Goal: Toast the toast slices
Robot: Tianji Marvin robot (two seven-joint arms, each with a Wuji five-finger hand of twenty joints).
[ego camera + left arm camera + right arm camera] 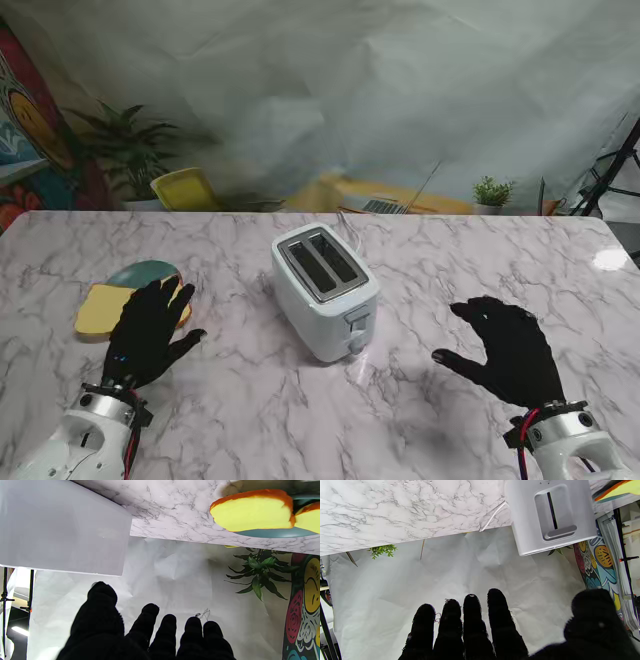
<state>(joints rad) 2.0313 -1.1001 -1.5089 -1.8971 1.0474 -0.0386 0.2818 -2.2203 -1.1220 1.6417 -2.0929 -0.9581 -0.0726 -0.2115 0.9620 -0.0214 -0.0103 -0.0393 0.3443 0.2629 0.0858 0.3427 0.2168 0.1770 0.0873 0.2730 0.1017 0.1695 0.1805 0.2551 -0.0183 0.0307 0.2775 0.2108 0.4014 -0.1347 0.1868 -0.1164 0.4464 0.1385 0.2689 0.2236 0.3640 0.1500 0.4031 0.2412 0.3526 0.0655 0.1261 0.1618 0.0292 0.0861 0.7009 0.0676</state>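
From the stand I see the white toaster [325,291] mid-table with both slots bare and no readable brand; toast slices [103,309] lie on a teal plate [143,272] to its left, my left hand [150,332] spread just over them, holding nothing. Left wrist view — fingers [150,627] loosely apart, slices beyond, toaster wall unlabelled. Right wrist view — my right hand [510,635] is flat with its thumb out, facing the toaster's lever [560,533], no writing.

A crumpled white backdrop sheet [400,90] is hanging behind the marble table [230,400]. A leafy plant [128,140], a yellow chair [186,189] and a colourful mural [30,120] are showing beyond the far edge, and glare [612,259] is shining on the table's far right corner.
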